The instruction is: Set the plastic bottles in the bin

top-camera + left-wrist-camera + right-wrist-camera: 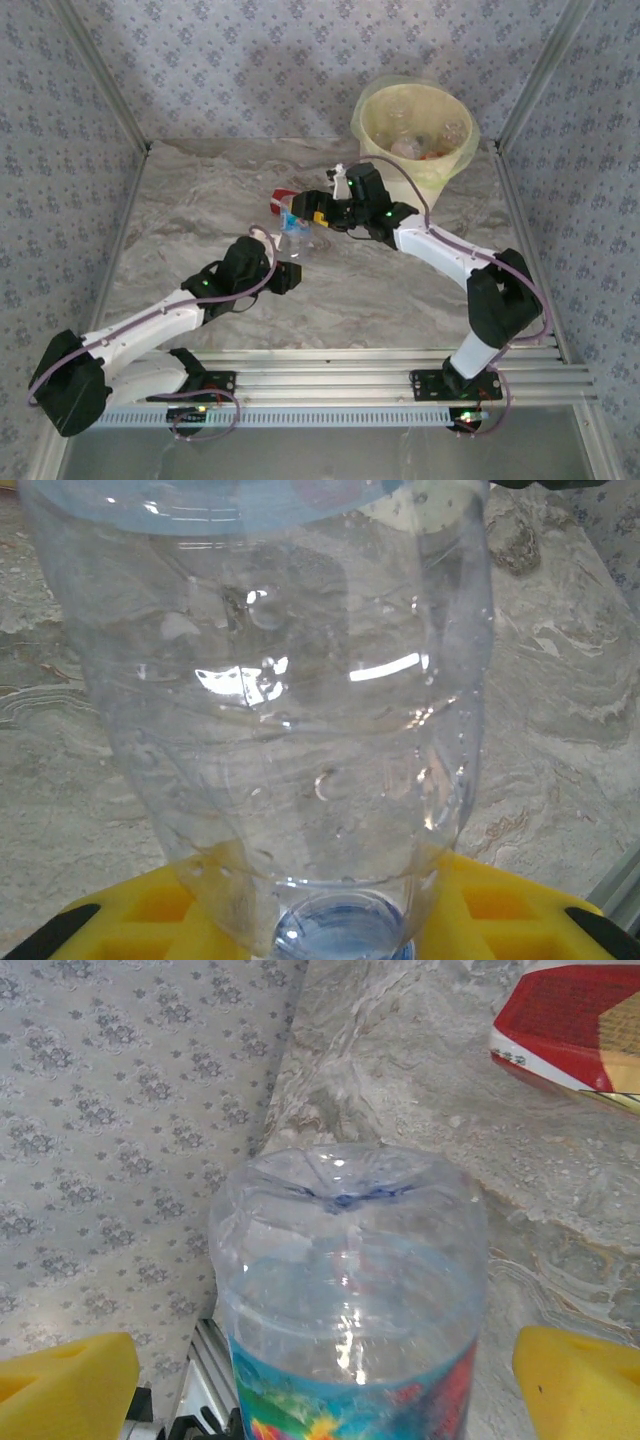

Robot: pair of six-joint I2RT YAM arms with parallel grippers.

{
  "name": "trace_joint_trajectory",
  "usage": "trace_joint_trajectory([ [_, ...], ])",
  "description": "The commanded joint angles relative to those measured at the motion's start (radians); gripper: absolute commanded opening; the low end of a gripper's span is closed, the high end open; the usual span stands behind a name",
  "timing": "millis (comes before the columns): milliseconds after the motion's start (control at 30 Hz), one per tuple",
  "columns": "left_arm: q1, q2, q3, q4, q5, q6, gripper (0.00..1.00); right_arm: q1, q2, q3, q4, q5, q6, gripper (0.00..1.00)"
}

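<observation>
A clear bottle [297, 236] is held by its cap end in the left gripper [284, 268], which is partly open around it. The bottle is kept above the table [200, 200], well away from the bin [372, 108], on the side nearer the arms. The right gripper [330, 1380] is opened wide, with a yellow pad [70, 1380] on each side of the bottle's bottom end, and nothing is gripped. The pads should be closed gently on the fat part before the cap end is let go, so the bottle is not dropped short of the bin
</observation>
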Motion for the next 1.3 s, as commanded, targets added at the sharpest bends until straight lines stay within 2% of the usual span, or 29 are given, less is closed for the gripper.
trace_joint_trajectory([
  [0, -0.019, 0.004, 0.041, 0.036, 0.015, 0.04, 0.39, 0.007, 0.022, 0.03, 0.028, -0.038, 0.019, 0.98],
  [233, -0.044, 0.007, 0.064, 0.037, 0.016, 0.063, 0.41, 0.01, 0.039, 0.044, 0.021, -0.047, 0.012, 0.93],
  [467, -0.054, 0.007, 0.094, 0.024, 0.017, 0.073, 0.47, 0.007, 0.006, 0.047, -0.014, -0.021, -0.016, 0.7],
  [633, -0.056, 0.011, 0.136, -0.026, 0.019, 0.047, 0.82, -0.034, -0.051, 0.067, -0.079, -0.013, -0.062, 0.64],
  [700, -0.056, -0.006, 0.15, -0.041, 0.014, 0.025, 0.91, -0.062, -0.087, 0.104, -0.153, 0.007, -0.118, 0.63],
  [800, -0.056, -0.036, 0.174, -0.058, 0.021, 0.024, 0.98, -0.109, -0.132, 0.183, -0.263, 0.022, -0.212, 0.64],
  [1033, -0.055, -0.082, 0.208, -0.134, 0.031, 0.095, 1.0, -0.218, -0.194, 0.426, -0.448, 0.144, -0.402, 0.65],
  [1133, -0.053, -0.079, 0.206, -0.153, 0.024, 0.096, 1.0, -0.253, -0.174, 0.549, -0.514, 0.252, -0.509, 0.65],
  [1267, -0.052, -0.074, 0.214, -0.164, 0.02, 0.091, 1.0, -0.308, -0.129, 0.686, -0.524, 0.33, -0.582, 0.65],
])
